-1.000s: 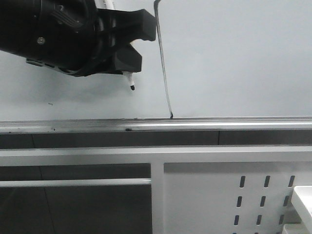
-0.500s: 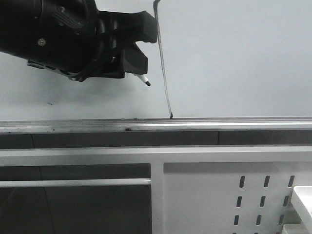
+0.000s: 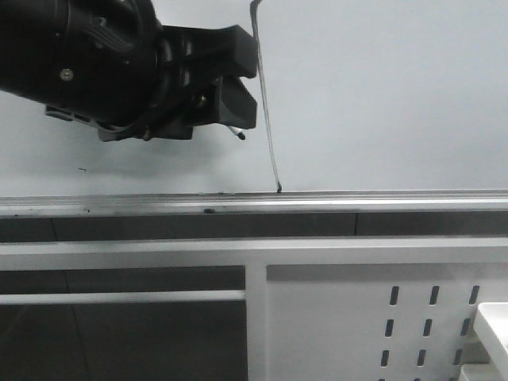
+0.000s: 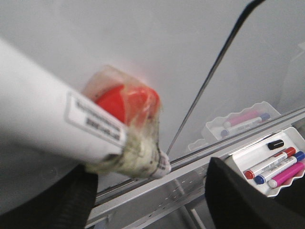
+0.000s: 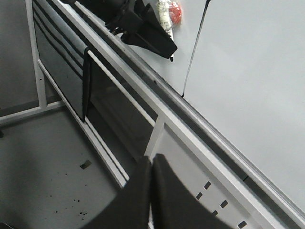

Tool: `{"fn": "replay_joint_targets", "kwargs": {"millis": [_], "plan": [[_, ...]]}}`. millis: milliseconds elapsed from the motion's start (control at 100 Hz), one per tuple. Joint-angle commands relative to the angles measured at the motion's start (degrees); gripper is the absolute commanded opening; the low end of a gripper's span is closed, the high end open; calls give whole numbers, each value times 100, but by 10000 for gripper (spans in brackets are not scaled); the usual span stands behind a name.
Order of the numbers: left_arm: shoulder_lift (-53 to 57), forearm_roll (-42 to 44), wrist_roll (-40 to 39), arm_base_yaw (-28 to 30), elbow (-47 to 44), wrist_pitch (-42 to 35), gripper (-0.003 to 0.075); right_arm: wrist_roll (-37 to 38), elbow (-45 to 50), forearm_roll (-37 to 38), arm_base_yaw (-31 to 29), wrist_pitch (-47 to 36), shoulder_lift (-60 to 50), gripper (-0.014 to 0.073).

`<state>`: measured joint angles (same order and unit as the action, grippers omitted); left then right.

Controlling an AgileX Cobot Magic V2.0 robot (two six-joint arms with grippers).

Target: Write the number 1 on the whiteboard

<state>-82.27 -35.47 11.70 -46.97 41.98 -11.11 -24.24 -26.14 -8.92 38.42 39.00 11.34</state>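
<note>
Whiteboard: the whiteboard [image 3: 381, 95] fills the space behind my left fingers [image 3: 226, 95], its silver ledge [image 3: 357, 198] running well below them.

Left arm: my left fingers are open around a white marker [image 4: 52, 124], its black tip [image 3: 240, 135] poking out just under them and off the board, as far as I can judge from the front view.

Right arm: my right fingers [image 5: 151, 191] are pressed together on nothing, hanging low, well apart from the board and from the stroke.

Number 1: the number 1 [image 3: 266, 103] stands just beside my left fingers on their right side, a thin slanted black line with a small hook at the top, its foot reaching the ledge. I judge the writing done.

Marker tray: a white tray [image 4: 279, 160] of capped markers sits beyond the ledge, past my left fingers.

Speck: a tiny black mark [image 3: 82, 169] lies below my left arm.

Risk: the tip is close to the stroke; if I drift rightward or press back in, I could add a stray line or smear the fresh ink.
</note>
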Motion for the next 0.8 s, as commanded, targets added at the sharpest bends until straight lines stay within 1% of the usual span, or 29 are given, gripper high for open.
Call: {"fn": "replay_joint_targets", "kwargs": {"millis": [0, 210, 310, 390, 790], "plan": [[180, -52, -5, 113, 240, -917, 510, -6, -129, -60, -26, -477, 64, -48], [334, -52, -5, 113, 240, -853, 510, -6, -129, -71, -26, -477, 64, -48], [394, -125, -5, 113, 240, -617, 510, -6, -129, -104, -26, -477, 64, -48], [394, -245, -5, 113, 218, -605, 510, -6, -129, -113, -26, -477, 64, -48], [454, -242, -5, 113, 193, -136, 510, -6, -129, -194, -26, -477, 64, -48]]}}
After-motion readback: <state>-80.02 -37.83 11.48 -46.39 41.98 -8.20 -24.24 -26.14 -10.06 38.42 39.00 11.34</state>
